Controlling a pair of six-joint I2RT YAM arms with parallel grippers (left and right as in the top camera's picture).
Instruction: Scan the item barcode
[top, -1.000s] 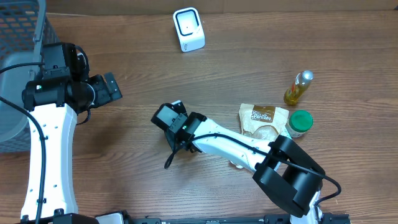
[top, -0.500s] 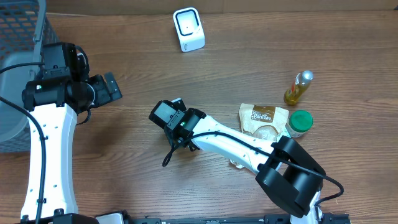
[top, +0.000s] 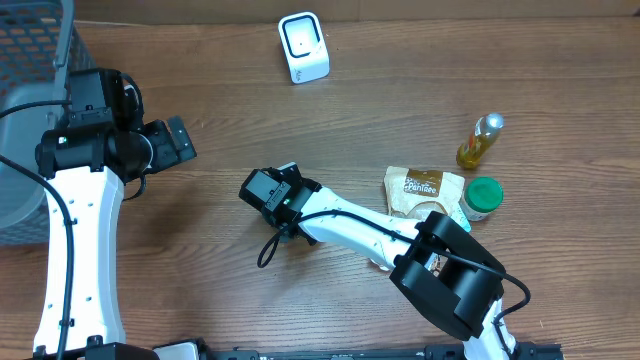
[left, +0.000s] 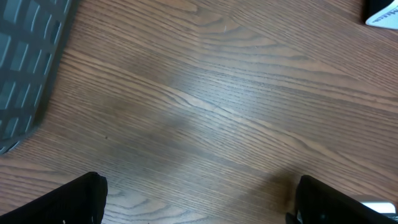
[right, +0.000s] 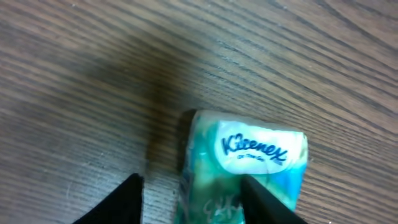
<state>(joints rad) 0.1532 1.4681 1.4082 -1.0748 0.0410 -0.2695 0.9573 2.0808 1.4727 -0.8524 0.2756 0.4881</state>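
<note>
Two fingers of the right gripper (right: 191, 198) stand partly apart, one beside and the other over the near end of a Kleenex packet (right: 249, 149) that lies flat on the wooden table (right: 74, 74). One finger (right: 127, 202) is clear of the packet, with a strip of bare wood between them. The other overlaps the packet's edge; whether it touches cannot be told. The packet's logo end lies just ahead of the fingertips. From overhead the packet is hidden beneath this gripper, and the white scanner (top: 303, 47) stands well beyond it. The left gripper (left: 199, 208) hangs over bare wood, jaws spread wide and holding nothing, with a grey basket (left: 25, 68) off to its side.
</note>
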